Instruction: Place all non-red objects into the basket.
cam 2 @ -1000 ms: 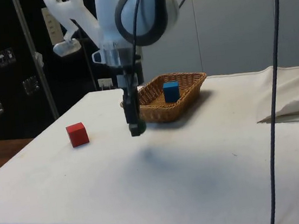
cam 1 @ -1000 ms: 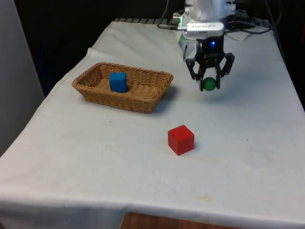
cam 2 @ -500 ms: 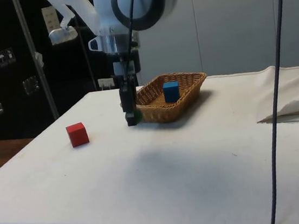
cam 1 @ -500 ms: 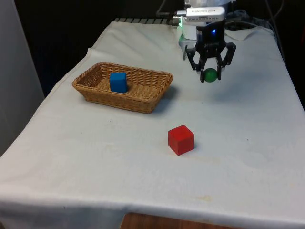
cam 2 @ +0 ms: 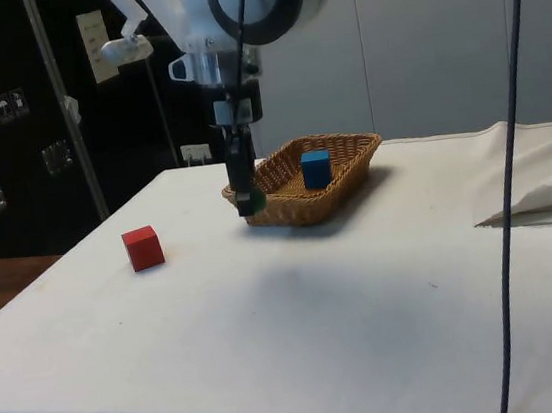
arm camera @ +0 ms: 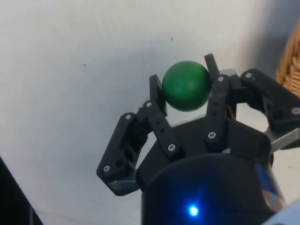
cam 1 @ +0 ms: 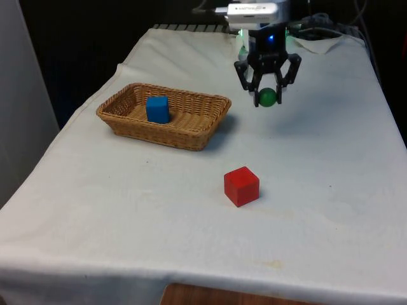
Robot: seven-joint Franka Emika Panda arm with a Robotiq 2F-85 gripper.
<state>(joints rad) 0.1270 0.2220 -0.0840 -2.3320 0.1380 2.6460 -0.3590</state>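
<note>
Nearest to you in the front view, the white cloth [cam 1: 127, 229] covers the table, bare along its near edge. A little farther in, the red cube [cam 1: 241, 185] sits on the cloth by itself, turned so one corner faces you; in the side view you find the same red cube [cam 2: 143, 248] well apart from everything else.

Farther back, towards the front view's left, the wicker basket [cam 1: 191, 130] rests on the cloth with the blue cube [cam 1: 157, 108] inside it, near the middle. From the side you see the blue cube [cam 2: 316, 168] standing clear of the basket's [cam 2: 297, 209] far wall.

Beyond that, at the front view's right of the basket, the gripper [cam 1: 268, 96] hangs above the cloth with its fingers clamped on the green ball [cam 1: 268, 96]. The ball is off the table, outside the basket, and near the basket's end at the front view's right. In the wrist view you see the green ball [arm camera: 186, 86] pinched between the two fingers [arm camera: 157, 96], with the gripper [arm camera: 186, 89] over white cloth and a strip of the basket's rim [arm camera: 289, 58] just beside it. From the side, the gripper [cam 2: 246, 199] appears in front of the basket's near corner.
</note>
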